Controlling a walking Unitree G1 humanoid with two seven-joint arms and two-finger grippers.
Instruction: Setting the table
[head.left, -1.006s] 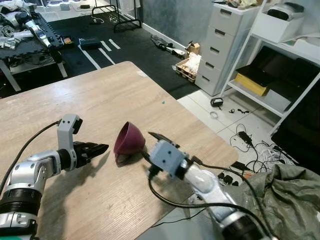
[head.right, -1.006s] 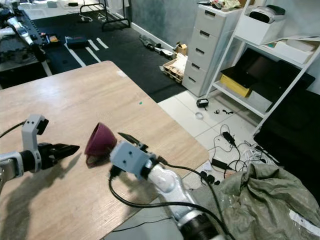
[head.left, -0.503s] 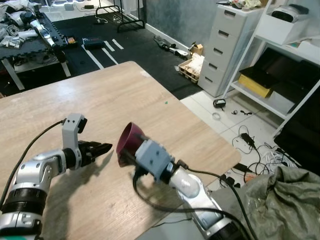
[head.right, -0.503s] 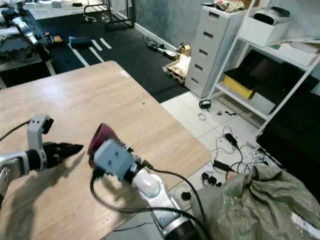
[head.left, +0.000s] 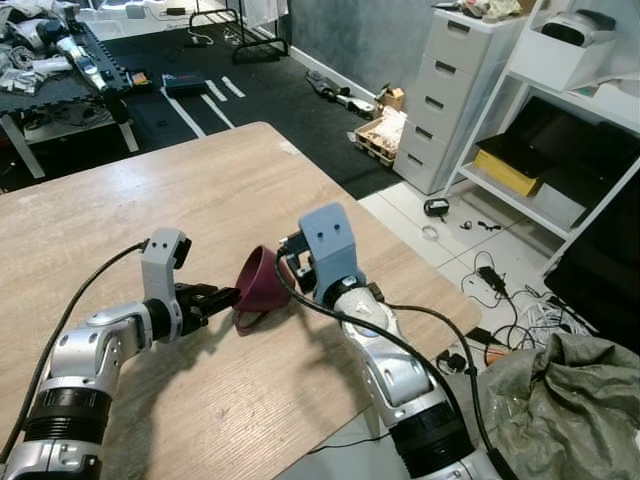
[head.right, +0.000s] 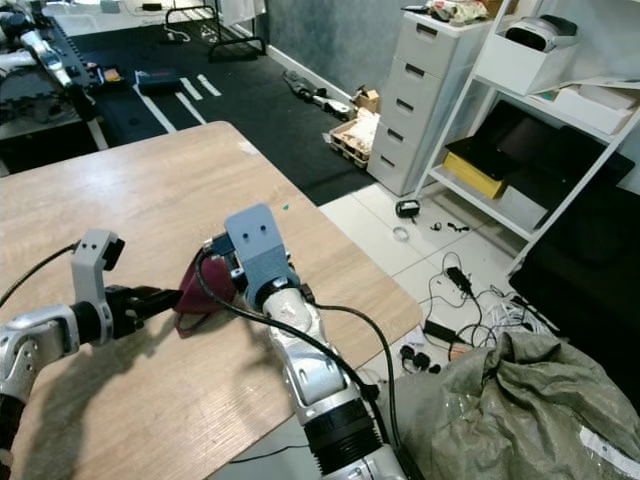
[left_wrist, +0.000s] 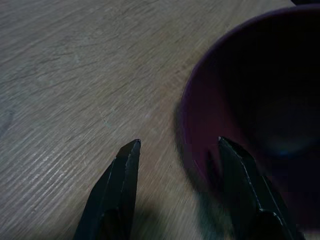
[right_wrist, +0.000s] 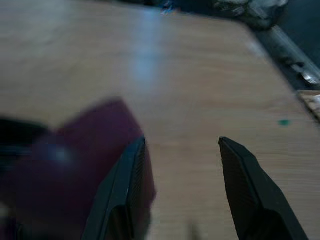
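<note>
While lit from above, laid out as follows:

Worktop (head.left: 200, 200): pale wood grain, reaching to a corner near the tiled floor (head.left: 420, 225).

Right arm: bent over the worktop's near edge, blue wrist block raised above the cup.

Left arm: stretched low over the wood, pointing at the cup.

Cup (head.left: 262, 283): maroon, tipped on its side on the worktop between both arms, mouth turned toward the left pincer.

Right pincer (right_wrist: 181, 190): spread open just beside the cup's outer wall, gripping nothing.

Left pincer (head.left: 215, 298): parted, tips at the cup's rim, one finger (left_wrist: 248, 190) inside the mouth, the other (left_wrist: 120, 185) outside over bare wood.
</note>
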